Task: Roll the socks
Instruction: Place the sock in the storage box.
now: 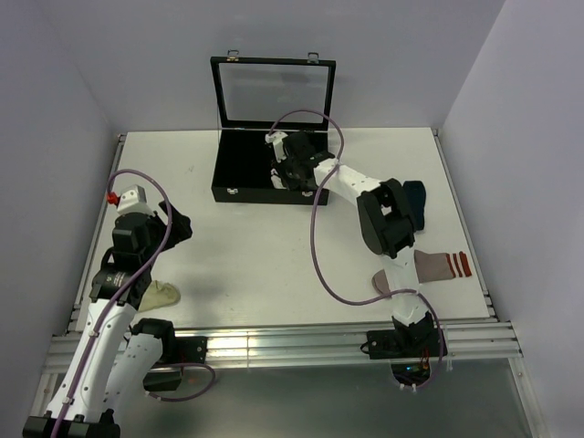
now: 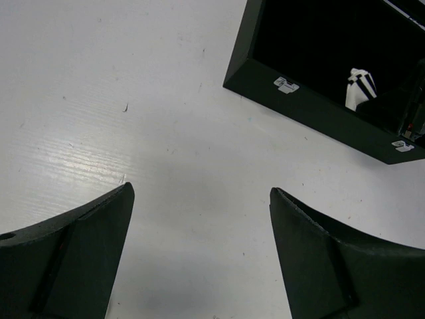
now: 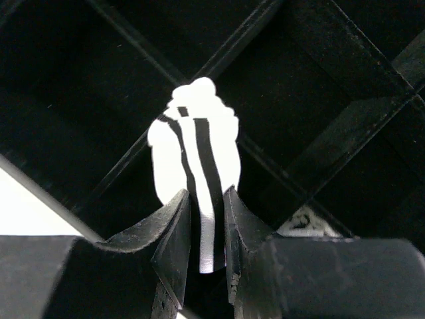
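My right gripper point(image 3: 207, 199) is shut on a rolled white sock with black stripes point(image 3: 196, 149) and holds it inside a black divided case point(image 3: 312, 100). In the top view this gripper point(image 1: 283, 173) reaches into the case point(image 1: 246, 194) at the back centre. The sock also shows in the left wrist view point(image 2: 360, 90). A navy sock point(image 1: 416, 203) lies at the right, partly under the right arm. A grey sock with dark red cuff stripes point(image 1: 440, 265) lies flat at the front right. My left gripper point(image 2: 201, 189) is open and empty over bare table; in the top view it point(image 1: 178, 228) is at the left.
The case's glass lid point(image 1: 274, 91) stands upright at the back. A cream sock point(image 1: 162, 295) lies by the left arm near the front edge. The case's front wall with latches point(image 2: 285, 85) is ahead of the left gripper. Walls enclose three sides of the table.
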You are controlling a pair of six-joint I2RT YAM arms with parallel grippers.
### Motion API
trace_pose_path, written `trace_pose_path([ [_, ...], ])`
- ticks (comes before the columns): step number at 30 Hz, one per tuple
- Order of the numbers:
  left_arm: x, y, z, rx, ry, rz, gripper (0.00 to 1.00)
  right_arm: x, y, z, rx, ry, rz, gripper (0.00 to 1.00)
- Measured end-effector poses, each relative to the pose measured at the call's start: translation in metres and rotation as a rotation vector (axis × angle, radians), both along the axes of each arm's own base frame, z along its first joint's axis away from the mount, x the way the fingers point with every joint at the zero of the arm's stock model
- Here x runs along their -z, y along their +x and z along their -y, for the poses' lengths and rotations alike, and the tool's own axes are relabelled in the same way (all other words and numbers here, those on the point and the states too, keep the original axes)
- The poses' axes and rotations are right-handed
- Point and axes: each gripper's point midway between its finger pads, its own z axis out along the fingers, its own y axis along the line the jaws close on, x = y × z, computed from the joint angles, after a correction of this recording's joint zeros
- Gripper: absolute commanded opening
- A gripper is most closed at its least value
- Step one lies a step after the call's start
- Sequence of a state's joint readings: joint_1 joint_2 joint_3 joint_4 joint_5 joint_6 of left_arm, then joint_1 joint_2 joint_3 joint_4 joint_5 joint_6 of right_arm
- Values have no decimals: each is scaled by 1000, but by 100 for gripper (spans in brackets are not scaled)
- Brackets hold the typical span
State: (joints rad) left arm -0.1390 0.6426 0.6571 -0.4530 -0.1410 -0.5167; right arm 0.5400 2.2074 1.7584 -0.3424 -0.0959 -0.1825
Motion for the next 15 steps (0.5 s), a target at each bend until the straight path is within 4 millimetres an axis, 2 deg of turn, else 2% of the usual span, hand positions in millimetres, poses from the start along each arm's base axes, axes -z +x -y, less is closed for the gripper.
trace_pose_path([
  [15,1,0,-3,-13,7,-4,88,14,3,4,61,-19,-107,0],
])
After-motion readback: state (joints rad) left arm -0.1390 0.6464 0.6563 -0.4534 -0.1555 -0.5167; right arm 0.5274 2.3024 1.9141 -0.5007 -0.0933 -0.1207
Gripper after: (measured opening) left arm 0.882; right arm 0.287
